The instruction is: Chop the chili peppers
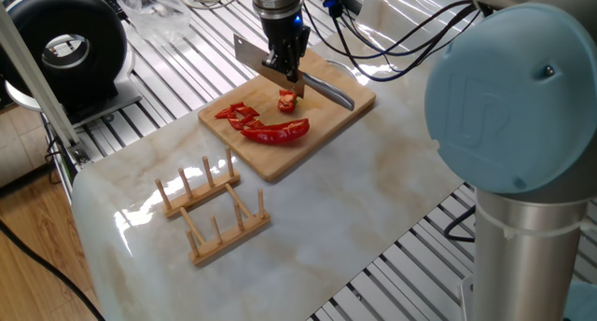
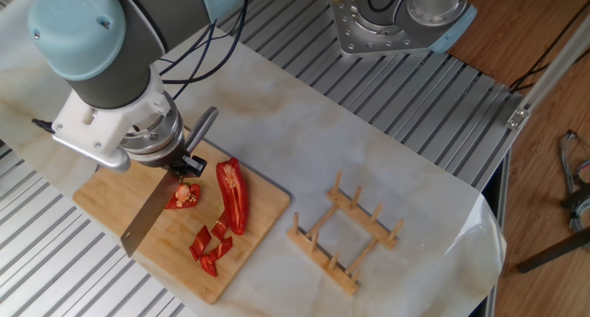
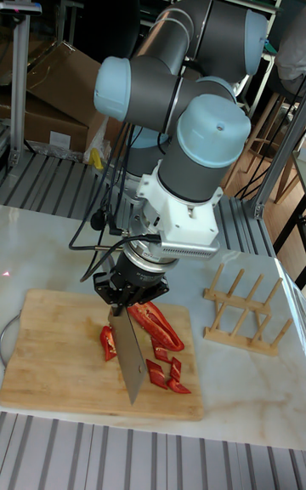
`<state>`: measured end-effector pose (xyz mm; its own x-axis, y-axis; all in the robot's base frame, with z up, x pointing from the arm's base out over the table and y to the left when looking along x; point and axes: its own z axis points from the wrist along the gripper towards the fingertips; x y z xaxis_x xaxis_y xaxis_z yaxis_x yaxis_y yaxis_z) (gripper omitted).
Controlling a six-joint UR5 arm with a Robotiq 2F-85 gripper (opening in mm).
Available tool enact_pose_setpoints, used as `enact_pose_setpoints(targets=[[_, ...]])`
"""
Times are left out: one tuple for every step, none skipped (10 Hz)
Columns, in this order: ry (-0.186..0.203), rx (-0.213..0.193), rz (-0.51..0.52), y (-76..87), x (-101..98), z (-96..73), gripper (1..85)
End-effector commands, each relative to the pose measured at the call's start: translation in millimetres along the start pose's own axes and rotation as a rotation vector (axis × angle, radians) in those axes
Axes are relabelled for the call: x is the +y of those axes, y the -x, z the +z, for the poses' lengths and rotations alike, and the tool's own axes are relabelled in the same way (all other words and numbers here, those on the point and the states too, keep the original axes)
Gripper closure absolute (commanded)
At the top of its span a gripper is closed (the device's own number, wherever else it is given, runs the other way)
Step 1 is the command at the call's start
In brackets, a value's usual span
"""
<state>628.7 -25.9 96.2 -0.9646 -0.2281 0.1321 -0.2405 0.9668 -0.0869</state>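
Observation:
The chili peppers lie on a wooden cutting board [image 1: 322, 123] [image 2: 109, 205] [image 3: 51, 362]: one long red half [image 1: 280, 132] [image 2: 232, 195] [image 3: 161, 323], several cut bits [image 1: 237, 114] [image 2: 209, 246] [image 3: 165, 373], and a small chunk [image 1: 287, 101] [image 2: 184, 197] [image 3: 106, 342]. My gripper [image 1: 283, 67] [image 2: 181, 162] [image 3: 129, 296] is shut on a knife [image 1: 250, 56] [image 2: 147, 220] [image 3: 127, 352] by the top of its blade near the handle, the blade hanging edge-down just beside the small chunk. The gripper's fingers are partly hidden by the wrist.
A wooden peg rack [image 1: 211, 209] [image 2: 345, 236] [image 3: 243, 303] stands on the marble tabletop beside the board. A black round device [image 1: 67, 47] sits at the far left, cables [image 1: 373, 43] trail behind the board, and the arm's base [image 2: 398, 18] is mounted past the table.

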Motion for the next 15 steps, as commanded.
enact_pose_setpoints(targets=[[0.014,-0.008,0.020,1.2,0.3,3.9,84.3],[0.022,-0.010,0.023,1.6,1.6,5.4,84.3],[0.022,-0.008,0.024,1.5,1.8,6.0,84.3],[0.021,-0.008,0.027,2.2,1.5,6.8,84.3],[0.016,-0.008,0.031,2.9,0.0,7.7,84.3],[0.014,-0.010,0.036,3.0,-0.7,7.6,84.3],[0.006,-0.009,0.043,3.0,-2.8,7.7,84.3],[0.003,-0.010,0.046,3.4,-4.1,8.8,84.3],[0.002,-0.013,0.046,4.5,-4.7,10.2,84.3],[0.008,-0.016,0.048,5.9,-3.7,11.5,84.3],[0.009,-0.019,0.050,7.7,-3.7,12.9,84.3],[0.013,-0.023,0.051,9.6,-3.3,14.9,84.3],[0.021,-0.027,0.053,11.4,-1.0,15.6,84.3],[0.026,-0.029,0.054,12.5,0.2,15.5,84.3],[0.032,-0.031,0.053,13.0,1.8,15.2,84.3]])
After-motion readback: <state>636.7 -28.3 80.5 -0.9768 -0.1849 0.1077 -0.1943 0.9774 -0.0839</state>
